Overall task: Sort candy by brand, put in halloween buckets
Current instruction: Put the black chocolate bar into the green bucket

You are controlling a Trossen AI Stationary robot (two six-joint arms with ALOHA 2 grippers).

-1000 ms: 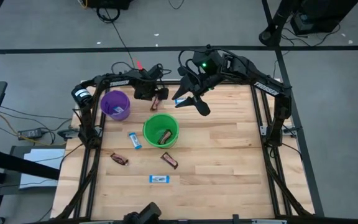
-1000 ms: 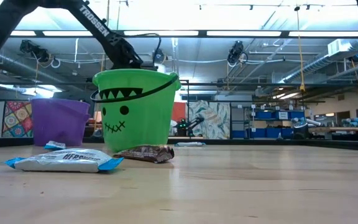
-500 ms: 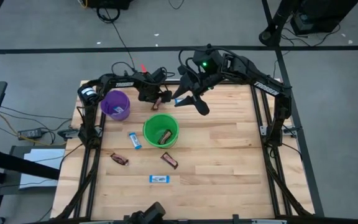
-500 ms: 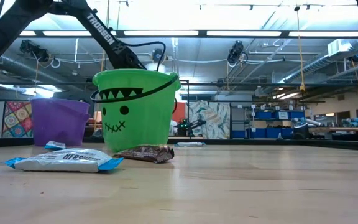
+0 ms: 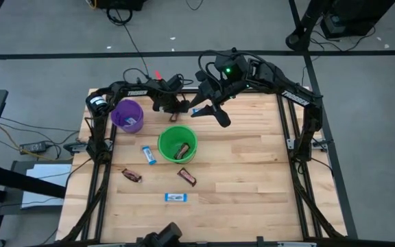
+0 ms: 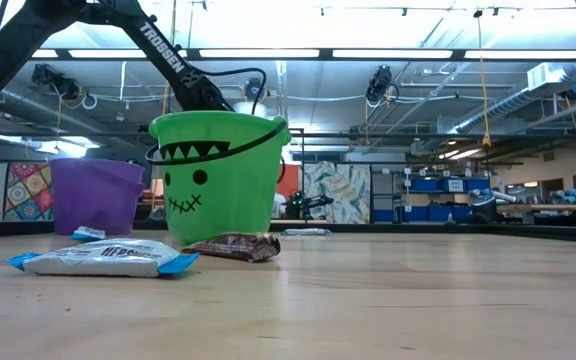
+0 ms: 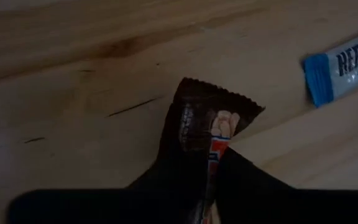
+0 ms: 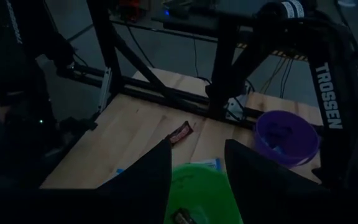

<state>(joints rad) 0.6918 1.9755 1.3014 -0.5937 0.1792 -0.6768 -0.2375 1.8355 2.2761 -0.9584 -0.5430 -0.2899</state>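
Your desk (image 5: 252,171) carries both pails: the green bucket (image 5: 177,143) mid-desk with one dark brown bar (image 5: 182,150) already inside, the purple bucket (image 5: 127,115) toward the far left corner. Since a second ago the left end effector (image 5: 173,108), working at the far edge just behind the green bucket, has gone from wide open to closing on a dark brown candy bar (image 7: 201,140); in my judgement this is the pickup for a drop into the green bucket. The right end effector (image 5: 214,110) hovers above the far edge, jaws parted, and I cannot tell whether it holds anything. The left wrist view best shows that grasp, the wrapper running between the dark fingers (image 7: 253,186), with a blue-and-white Hershey's bar (image 7: 347,65) lying just beside; from above, the arm partly hides it. Four bars remain loose nearer you: two blue-and-white (image 5: 148,154) (image 5: 175,197), two brown (image 5: 131,175) (image 5: 186,177).
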